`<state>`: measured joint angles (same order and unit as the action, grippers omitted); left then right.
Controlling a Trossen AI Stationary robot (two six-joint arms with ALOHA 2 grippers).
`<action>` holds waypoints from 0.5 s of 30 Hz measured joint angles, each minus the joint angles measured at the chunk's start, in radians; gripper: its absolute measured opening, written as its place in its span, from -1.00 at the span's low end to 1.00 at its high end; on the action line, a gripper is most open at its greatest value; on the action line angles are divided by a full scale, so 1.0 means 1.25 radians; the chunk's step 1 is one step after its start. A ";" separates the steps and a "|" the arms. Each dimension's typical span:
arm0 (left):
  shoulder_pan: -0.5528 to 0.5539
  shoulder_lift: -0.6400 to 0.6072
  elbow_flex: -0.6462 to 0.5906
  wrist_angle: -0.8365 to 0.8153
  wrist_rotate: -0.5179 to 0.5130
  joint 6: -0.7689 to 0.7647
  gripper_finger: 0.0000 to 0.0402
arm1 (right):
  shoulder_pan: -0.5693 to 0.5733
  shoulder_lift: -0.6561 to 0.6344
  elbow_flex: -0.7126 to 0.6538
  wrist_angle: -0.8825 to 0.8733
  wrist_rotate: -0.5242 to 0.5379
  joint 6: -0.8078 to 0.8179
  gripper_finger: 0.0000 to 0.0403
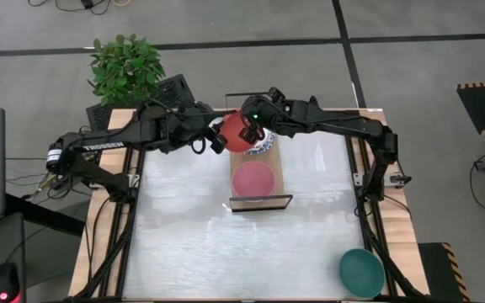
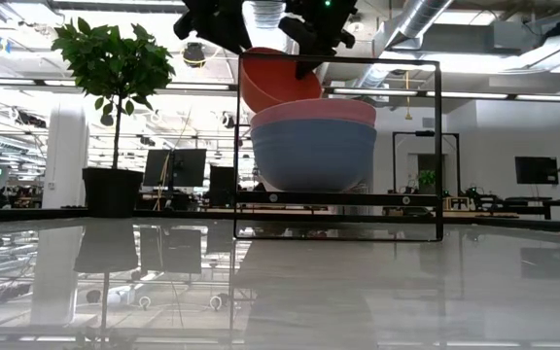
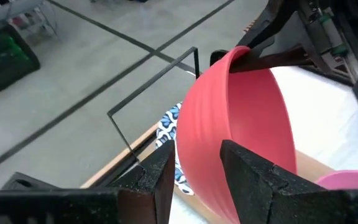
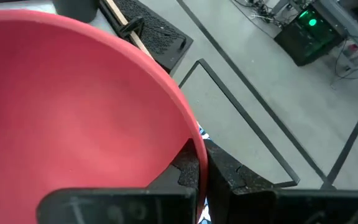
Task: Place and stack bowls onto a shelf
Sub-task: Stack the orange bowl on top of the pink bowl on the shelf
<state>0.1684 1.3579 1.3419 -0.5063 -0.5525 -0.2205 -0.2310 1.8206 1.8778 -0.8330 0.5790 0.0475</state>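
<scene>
The desk [image 1: 192, 244] is a wide pale sheet between wooden side rails, glossy enough to mirror the room in the low view. Both dark arms reach in from its sides and meet above the shelf [image 1: 278, 172], a narrow light-wood board with thin black wire frames at its short ends, lying lengthwise near the far middle of the desk.

On the near half of the shelf sits a pink bowl [image 1: 253, 180] nested in a slate-blue bowl [image 2: 314, 156]; from the side the pink rim shows just above the blue one. On the far half a white bowl with a blue patterned rim [image 1: 265, 148] peeks out from under what the right arm carries.

That is the red bowl [image 1: 237, 131], plain, smooth and matte, held tilted in the air above the far end of the shelf, its lower edge close over the pink rim in the low view. The left gripper [image 3: 194, 165] has its fingers part open around the red bowl's rim, one finger outside the wall and one inside. The right gripper [image 4: 202, 163] clamps the opposite rim, fingers tight on the thin edge.

A dark green bowl [image 1: 361, 271] rests alone at the near right corner of the desk, well apart from the shelf. A leafy green plant [image 1: 126, 69] stands beyond the far left corner.

White lettering runs along the left arm [image 1: 112, 145], too small for me to read surely
</scene>
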 joint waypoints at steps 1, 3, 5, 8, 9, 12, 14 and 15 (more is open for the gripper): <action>0.000 0.000 0.003 -0.002 0.001 -0.004 -0.39 | -0.001 0.000 0.000 0.000 0.003 0.000 -0.85; 0.000 0.000 0.009 -0.002 0.006 -0.007 -0.39 | -0.005 0.000 0.000 0.001 0.003 -0.002 -0.85; -0.003 0.000 0.021 -0.001 0.035 -0.008 -0.39 | -0.011 0.000 0.001 0.018 0.020 0.004 -0.85; -0.004 0.000 0.038 -0.005 0.064 0.005 -0.39 | -0.017 0.000 0.001 0.007 0.030 0.002 -0.85; -0.003 0.000 0.042 -0.004 0.064 0.015 -0.39 | -0.020 0.000 0.001 0.008 0.029 0.003 -0.85; -0.001 -0.001 0.044 -0.009 0.046 0.035 -0.39 | -0.020 0.000 0.001 0.009 0.027 0.001 -0.85; -0.002 0.002 0.044 -0.031 0.019 0.041 -0.39 | -0.019 0.000 0.001 0.009 0.025 0.001 -0.85; -0.002 0.006 0.044 -0.038 0.006 0.041 -0.39 | -0.017 0.000 0.001 0.009 0.024 0.001 -0.85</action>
<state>0.1657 1.3648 1.3972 -0.5541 -0.5452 -0.1693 -0.2525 1.8206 1.8786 -0.8221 0.6089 0.0483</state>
